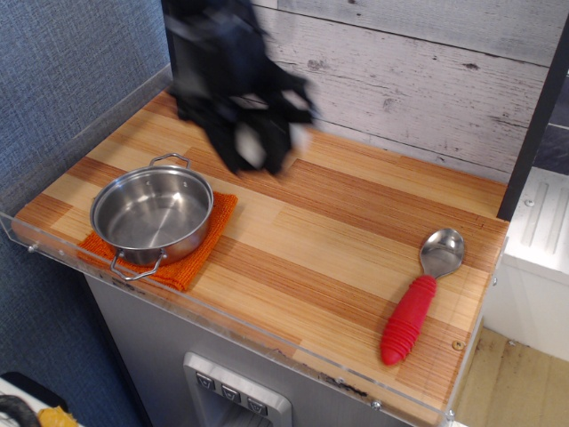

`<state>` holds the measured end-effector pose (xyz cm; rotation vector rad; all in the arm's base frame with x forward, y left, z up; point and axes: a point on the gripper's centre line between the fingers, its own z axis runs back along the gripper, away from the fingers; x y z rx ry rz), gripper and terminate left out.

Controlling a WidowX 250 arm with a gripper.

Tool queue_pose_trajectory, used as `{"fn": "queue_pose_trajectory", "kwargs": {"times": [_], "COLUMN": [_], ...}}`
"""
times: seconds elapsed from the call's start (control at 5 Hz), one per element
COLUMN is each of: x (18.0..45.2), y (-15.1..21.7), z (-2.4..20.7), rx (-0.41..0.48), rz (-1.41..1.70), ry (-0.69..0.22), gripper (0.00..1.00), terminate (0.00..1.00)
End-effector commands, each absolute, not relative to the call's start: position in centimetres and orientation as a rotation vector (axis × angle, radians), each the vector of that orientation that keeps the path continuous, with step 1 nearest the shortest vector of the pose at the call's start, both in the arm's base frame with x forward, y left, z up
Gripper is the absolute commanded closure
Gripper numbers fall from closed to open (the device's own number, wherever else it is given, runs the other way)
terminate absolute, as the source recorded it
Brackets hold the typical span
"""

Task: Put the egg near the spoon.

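My black gripper (256,149) hangs blurred above the back middle of the wooden counter. A white patch of the egg (251,146) shows between its fingers, so it looks shut on the egg and holds it in the air; the black band does not show. The spoon (418,298), with a silver bowl and a red ribbed handle, lies near the front right corner, far to the right of the gripper and nearer the front.
A steel pot (153,212) stands on an orange cloth (194,258) at the front left. A clear rim (231,325) runs along the counter's front edge. A plank wall (400,80) and a dark post (533,124) stand behind.
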<state>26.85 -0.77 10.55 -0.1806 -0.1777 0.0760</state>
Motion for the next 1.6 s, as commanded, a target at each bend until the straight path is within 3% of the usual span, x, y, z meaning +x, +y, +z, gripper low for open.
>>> {"fn": "queue_pose_trajectory", "kwargs": {"times": [0.0, 0.4, 1.0, 1.2, 1.4], "x": [26.3, 25.1, 24.8, 24.9, 24.9], "y": [-3.7, -4.2, -4.5, -5.0, -5.1], "z": [5.9, 6.1, 4.6, 4.0, 4.1], "rx": [-0.13, -0.083, -0.024, -0.018, -0.019], "rz": [0.075, 0.118, 0.075, 0.083, 0.079], "ry": [-0.18, -0.287, -0.184, -0.149, -0.14], "gripper": [1.0, 1.0, 1.0, 0.0, 0.0], "terminate": [0.0, 0.0, 0.0, 0.0, 0.0]}}
